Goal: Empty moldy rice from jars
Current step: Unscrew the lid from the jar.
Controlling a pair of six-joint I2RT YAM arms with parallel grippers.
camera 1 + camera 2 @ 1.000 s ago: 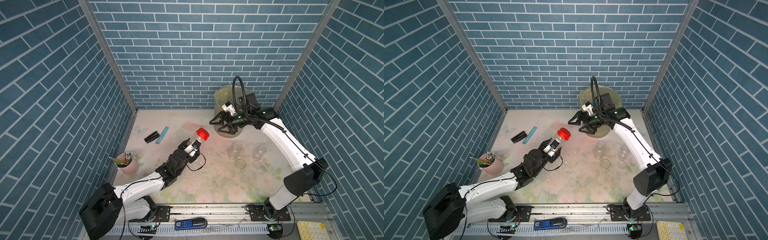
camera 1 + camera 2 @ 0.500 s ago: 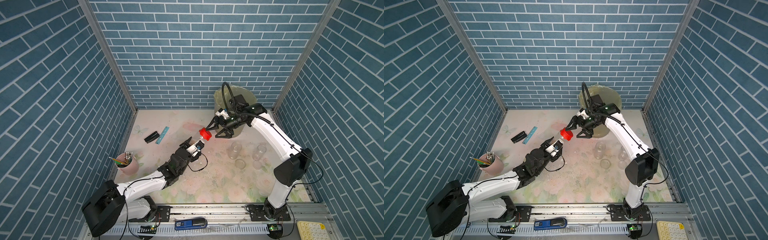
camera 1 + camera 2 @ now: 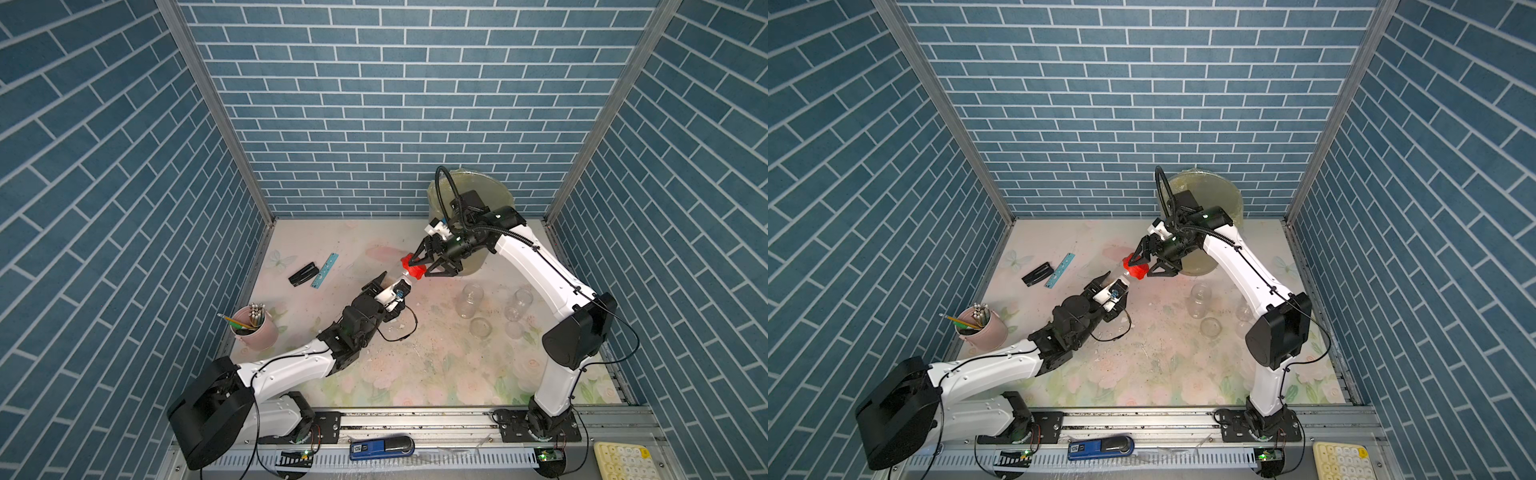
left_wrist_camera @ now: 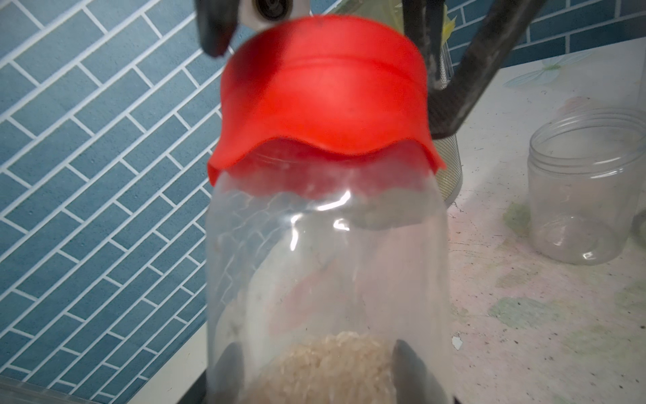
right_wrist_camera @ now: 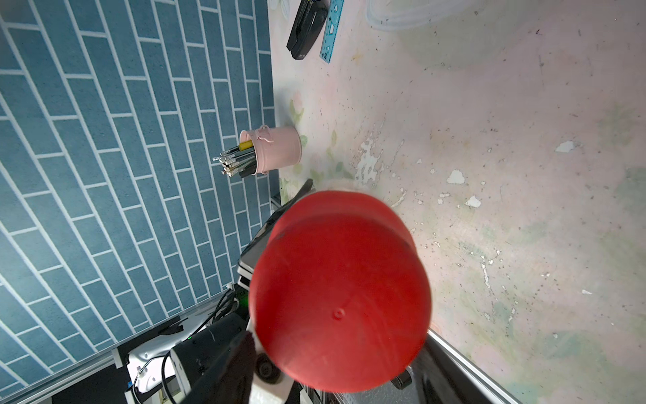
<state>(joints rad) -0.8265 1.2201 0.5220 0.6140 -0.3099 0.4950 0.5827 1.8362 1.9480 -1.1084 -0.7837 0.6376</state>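
Two end effectors meet at one jar [image 4: 325, 262]. The left end effector [image 3: 392, 284] is clamped around its lower body, holding it tilted above the desk [image 3: 415, 374], with moldy rice [image 4: 325, 367] heaped at its bottom between the fingers. The right end effector [image 3: 417, 269] straddles the red cap [image 4: 325, 101]; whether it squeezes the cap cannot be told. An open jar [image 3: 469, 299] stands on the desk near a second open jar [image 3: 518, 303].

Clear jar [image 4: 325, 262] — glossy plastic, seemingly.

Pink cup [image 3: 255, 332], black stapler [image 3: 303, 274] beside blue ruler [image 3: 325, 270].
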